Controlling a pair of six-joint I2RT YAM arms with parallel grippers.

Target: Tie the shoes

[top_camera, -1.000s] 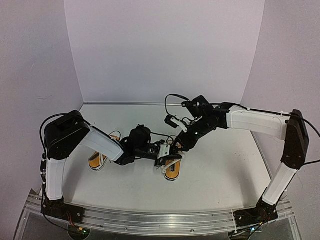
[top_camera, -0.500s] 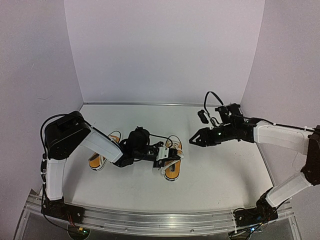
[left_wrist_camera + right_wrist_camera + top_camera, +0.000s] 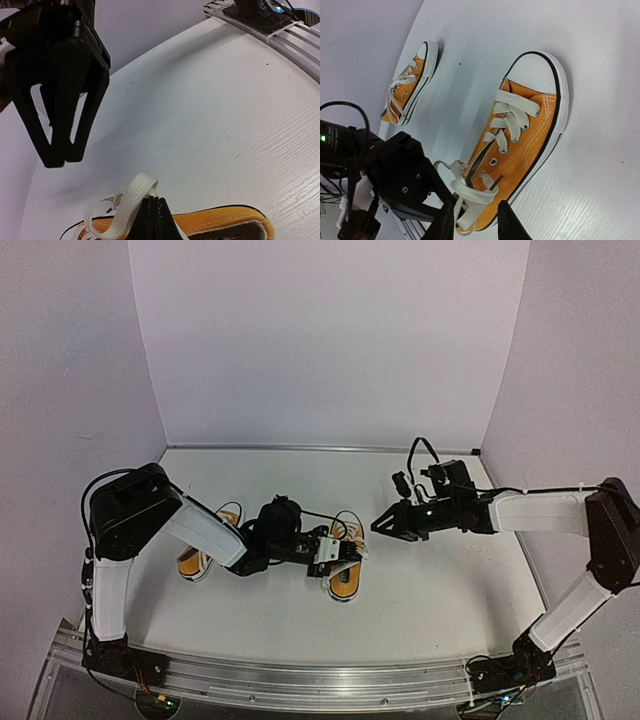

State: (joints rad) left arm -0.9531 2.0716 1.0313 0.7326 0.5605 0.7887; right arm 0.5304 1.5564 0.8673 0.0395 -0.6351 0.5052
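shoes [image 3: 535,131] — orange canvas, woven laces [image 3: 512,112] | table [image 3: 450,590] — matt white

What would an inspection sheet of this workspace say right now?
Surface: white table, faint dark specks.
Job's things: centre shoe upright, laces untied; other shoe upright, off by the left arm, no bow seen.
Clutter: nothing seen.
Grippers: left gripper shut on the centre shoe's white lace; right gripper empty, jaws slightly apart, near that shoe.
Cables: black cable looping above the right gripper.
Surroundings: pale walls; aluminium rail at the near edge.
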